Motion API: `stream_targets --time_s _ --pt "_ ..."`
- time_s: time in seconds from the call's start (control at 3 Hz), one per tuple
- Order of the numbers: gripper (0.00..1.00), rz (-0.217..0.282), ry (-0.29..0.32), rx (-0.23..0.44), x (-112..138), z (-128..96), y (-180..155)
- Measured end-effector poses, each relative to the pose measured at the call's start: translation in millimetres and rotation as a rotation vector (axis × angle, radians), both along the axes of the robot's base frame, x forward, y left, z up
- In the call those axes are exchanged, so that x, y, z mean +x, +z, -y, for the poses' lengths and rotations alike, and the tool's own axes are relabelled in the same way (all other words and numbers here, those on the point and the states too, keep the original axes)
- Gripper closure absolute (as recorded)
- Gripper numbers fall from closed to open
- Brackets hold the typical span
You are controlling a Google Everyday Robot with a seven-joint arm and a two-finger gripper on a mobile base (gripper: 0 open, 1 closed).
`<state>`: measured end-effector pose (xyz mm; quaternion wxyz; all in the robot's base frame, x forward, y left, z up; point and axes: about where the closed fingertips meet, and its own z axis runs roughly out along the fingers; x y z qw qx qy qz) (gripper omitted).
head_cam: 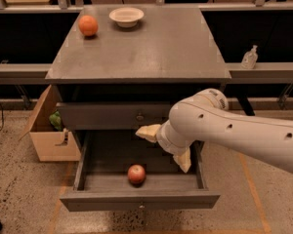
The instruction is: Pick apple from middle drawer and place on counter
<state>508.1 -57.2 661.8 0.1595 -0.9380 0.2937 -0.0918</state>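
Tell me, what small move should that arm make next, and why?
Probably lower the gripper and ease it toward the apple. The gripper hangs open over the pulled-out middle drawer, above the apple and to its right in the picture. The apple lies untouched near the drawer's front wall.

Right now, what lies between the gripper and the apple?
Camera view: only bare floor of the middle drawer lies between the gripper, hanging over it, and the apple.
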Motion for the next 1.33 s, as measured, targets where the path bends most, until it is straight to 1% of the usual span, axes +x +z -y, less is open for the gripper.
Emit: stream_targets --time_s 0.33,0.67,1.0,1.33 --pt "0.0 -0.033 0.128 0.047 21 -34 -44" --pt "0.0 -0.09 0.232 0.083 24 -69 -94" --pt "0.0 -0.119 0.301 0.09 25 -94 -142" --pt "0.0 -0.104 0.337 0.064 25 -115 -181"
